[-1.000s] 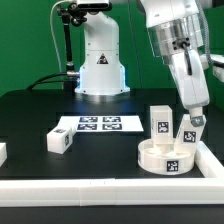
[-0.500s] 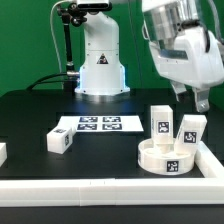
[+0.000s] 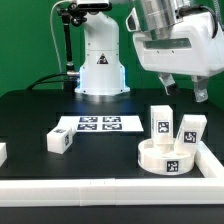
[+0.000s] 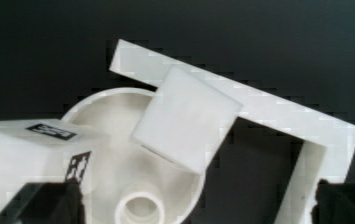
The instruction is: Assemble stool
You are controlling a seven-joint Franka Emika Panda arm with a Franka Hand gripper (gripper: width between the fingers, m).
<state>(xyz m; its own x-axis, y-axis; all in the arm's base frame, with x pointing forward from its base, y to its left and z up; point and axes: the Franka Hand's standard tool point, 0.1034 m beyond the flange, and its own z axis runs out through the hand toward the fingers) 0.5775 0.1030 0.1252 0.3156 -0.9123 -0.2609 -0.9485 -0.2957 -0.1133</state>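
Hanging high over the exterior view's right side: claw (image 3: pixel 187 90), fingers spread wide, nothing between them, well clear of every part. Beneath it, on the black bench (image 3: pixel 30 120), close to the corner where front rail (image 3: pixel 90 190) meets side rail (image 3: pixel 208 158): round ring-like seat (image 3: pixel 160 157), lying flat, tag on its near wall. Standing upright at the seat's far edge: first leg (image 3: pixel 160 122), tag facing the camera, foot hidden by the seat's rim. Just to the exterior view's right of it: second leg (image 3: pixel 189 130), tilted a little, close against the seat; impossible to tell whether either stands inside the ring or just behind it. Well apart, toward the exterior view's left: third leg (image 3: pixel 58 141), lying on the bench just beside the marker board (image 3: pixel 97 124). Cut off at the exterior view's left edge: another small white piece (image 3: pixel 2 152), kind not clear. Behind the marker board: white robot base (image 3: pixel 100 62). From the wrist view, blurred: curved seat rim, one slanted white leg face overlapping it, rail corner behind.
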